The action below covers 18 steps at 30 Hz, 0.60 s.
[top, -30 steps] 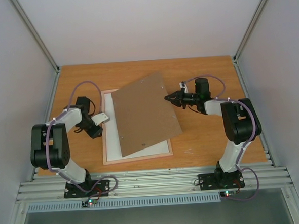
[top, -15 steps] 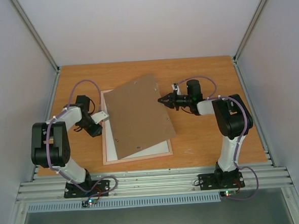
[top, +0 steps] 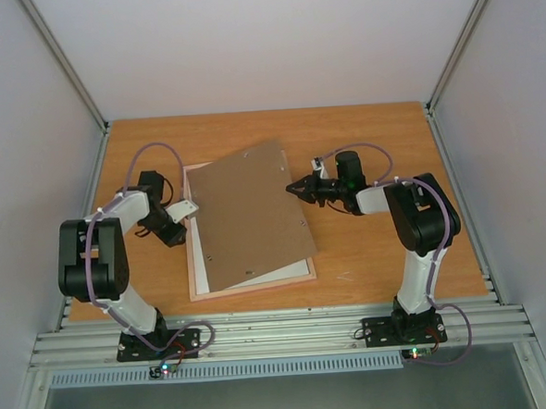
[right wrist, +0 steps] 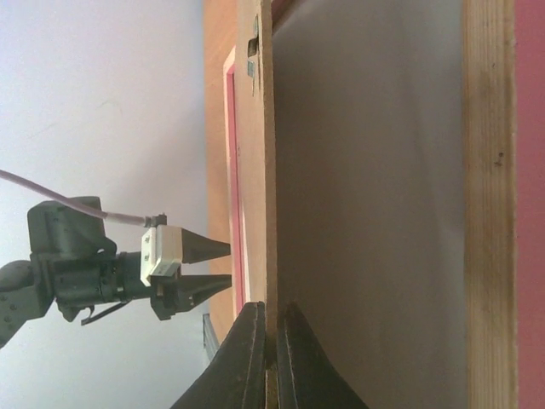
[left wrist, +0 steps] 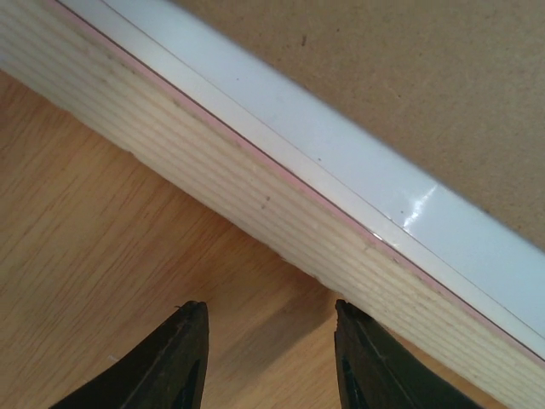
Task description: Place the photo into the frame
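The pale pink frame (top: 250, 286) lies flat on the table. A white sheet (top: 200, 255) lies inside it; I cannot tell whether it is the photo's white back, and no printed side shows. A brown backing board (top: 250, 215) lies tilted over the frame. My right gripper (top: 295, 188) is shut on the board's right edge, as the right wrist view (right wrist: 272, 307) shows, and holds that edge (right wrist: 255, 128) raised. My left gripper (top: 193, 208) is open and empty just outside the frame's left border (left wrist: 255, 183), its right fingertip close against it. In its own view (left wrist: 268, 307) it hangs over bare wood.
The wooden table (top: 377, 244) is walled by pale panels at left, right and back. A metal rail (top: 281, 329) runs along the near edge by the arm bases. In the right wrist view the left gripper (right wrist: 217, 264) shows beyond the frame's pink rim (right wrist: 232, 170).
My right gripper has carried the backing board leftward, so it covers more of the frame. The left gripper has barely moved.
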Available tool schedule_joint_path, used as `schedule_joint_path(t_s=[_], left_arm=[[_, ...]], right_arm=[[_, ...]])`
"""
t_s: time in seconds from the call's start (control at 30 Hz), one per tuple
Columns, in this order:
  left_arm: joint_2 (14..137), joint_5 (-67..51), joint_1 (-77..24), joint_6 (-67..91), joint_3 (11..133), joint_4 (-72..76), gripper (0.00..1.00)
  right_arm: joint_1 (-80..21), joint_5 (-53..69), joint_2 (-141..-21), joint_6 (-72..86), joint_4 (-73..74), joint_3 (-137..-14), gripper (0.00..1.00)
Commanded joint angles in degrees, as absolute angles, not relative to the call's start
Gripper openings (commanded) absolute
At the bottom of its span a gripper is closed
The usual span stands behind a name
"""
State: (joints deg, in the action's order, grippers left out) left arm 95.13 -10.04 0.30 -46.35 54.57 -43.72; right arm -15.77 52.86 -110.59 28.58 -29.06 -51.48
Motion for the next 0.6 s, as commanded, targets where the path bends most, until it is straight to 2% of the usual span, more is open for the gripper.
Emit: schedule_joint_path(t_s=[0.0,0.17,0.33,0.57], left_arm=[[96.7,-11.4,0.3,-45.0,56.3,-44.2,0.42],[97.5,-12.5,0.3,-44.1,57.1,-44.3,0.40],[98.2,-13.2,0.3,-42.9,57.9,-44.9,0.37],[98.7,-13.5,0.3,-42.2,57.7,-44.5,0.37]], right_arm=[[-17.4,49.0,-108.6,27.7,-25.4,-50.3,0.01],[-18.5,47.1,-108.0,27.7,-22.6,-49.7,0.01],[-19.5,45.3,-105.4,27.3,-18.6,-47.4,0.06],[-23.4,43.7,-103.3,16.7,-7.7,-51.1,0.15]])
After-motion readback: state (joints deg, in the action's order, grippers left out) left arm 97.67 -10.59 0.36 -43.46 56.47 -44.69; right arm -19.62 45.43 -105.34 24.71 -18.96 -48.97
